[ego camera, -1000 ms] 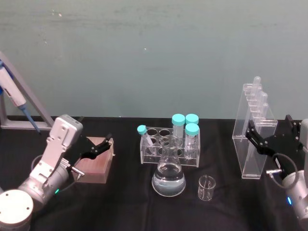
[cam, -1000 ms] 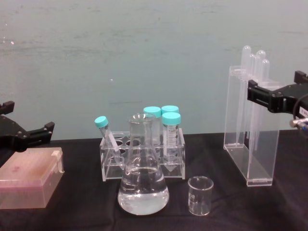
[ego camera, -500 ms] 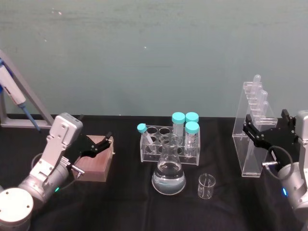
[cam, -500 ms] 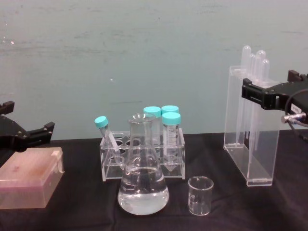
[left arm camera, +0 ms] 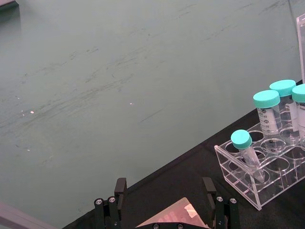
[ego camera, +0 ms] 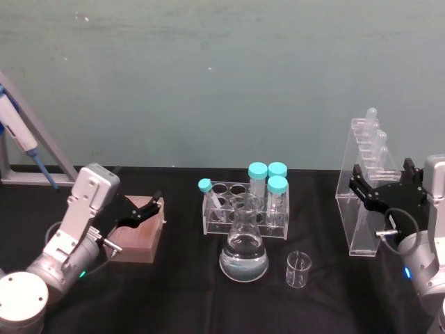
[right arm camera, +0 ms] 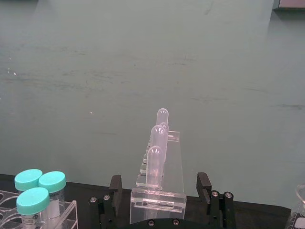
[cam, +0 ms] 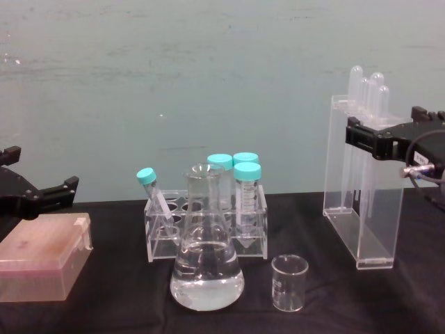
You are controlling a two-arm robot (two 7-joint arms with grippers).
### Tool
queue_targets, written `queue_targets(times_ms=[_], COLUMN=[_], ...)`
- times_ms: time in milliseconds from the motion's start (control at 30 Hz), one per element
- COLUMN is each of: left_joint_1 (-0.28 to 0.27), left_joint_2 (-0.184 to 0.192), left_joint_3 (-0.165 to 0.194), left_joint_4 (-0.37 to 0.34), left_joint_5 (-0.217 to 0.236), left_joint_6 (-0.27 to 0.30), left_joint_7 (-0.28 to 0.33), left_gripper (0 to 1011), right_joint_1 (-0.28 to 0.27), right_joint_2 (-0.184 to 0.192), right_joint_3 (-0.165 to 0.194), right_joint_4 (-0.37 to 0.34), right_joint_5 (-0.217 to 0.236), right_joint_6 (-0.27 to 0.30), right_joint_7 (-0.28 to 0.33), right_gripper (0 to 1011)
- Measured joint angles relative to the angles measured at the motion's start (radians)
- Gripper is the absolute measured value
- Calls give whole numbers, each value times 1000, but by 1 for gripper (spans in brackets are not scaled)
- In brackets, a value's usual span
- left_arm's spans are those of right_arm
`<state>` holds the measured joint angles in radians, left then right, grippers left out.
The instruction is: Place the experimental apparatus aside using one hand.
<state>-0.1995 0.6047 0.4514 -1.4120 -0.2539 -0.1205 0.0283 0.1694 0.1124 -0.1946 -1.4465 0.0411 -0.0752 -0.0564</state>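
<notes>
The right gripper (ego camera: pixel 382 182) — black, two-fingered, on a thick silver wrist — has its fingers (right arm camera: pixel 114 187) spread wide. One finger stands to each side of the upper part of the tall, narrow clear acrylic stand (cam: pixel 361 223) of long pipettes. From the right wrist view a gap shows on both sides, so it is not pinching the stand. The stand is upright on the black tablecloth (ego camera: pixel 188 292) at the right end of the table. Well to its left, near the front edge, sits the small glass beaker (cam: pixel 288 282). Just beside that is the large conical flask (cam: pixel 206 268) holding clear liquid, directly in front of a clear rack (ego camera: pixel 214 226) of teal-capped tubes. Far over on the left, the left gripper (ego camera: pixel 151 210) hangs with its fingers apart above a pinkish box (cam: pixel 42 261) — idle.
</notes>
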Motion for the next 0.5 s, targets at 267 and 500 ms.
queue_targets(times_ms=[267, 500], left_joint_1=[0, 0], left_joint_2=[0, 0], left_joint_3=[0, 0], left_joint_4=[0, 0], left_joint_5=[0, 0], left_joint_6=[0, 0], left_joint_7=[0, 0], left_gripper=[1000, 1000], right_joint_1=[14, 27], right_joint_2=[-20, -38], right_joint_3=[18, 32], right_joint_4=[23, 37], right_joint_5=[-11, -20], right_joint_6=[-5, -15], right_joint_7=[17, 32], right_gripper=[1000, 1000])
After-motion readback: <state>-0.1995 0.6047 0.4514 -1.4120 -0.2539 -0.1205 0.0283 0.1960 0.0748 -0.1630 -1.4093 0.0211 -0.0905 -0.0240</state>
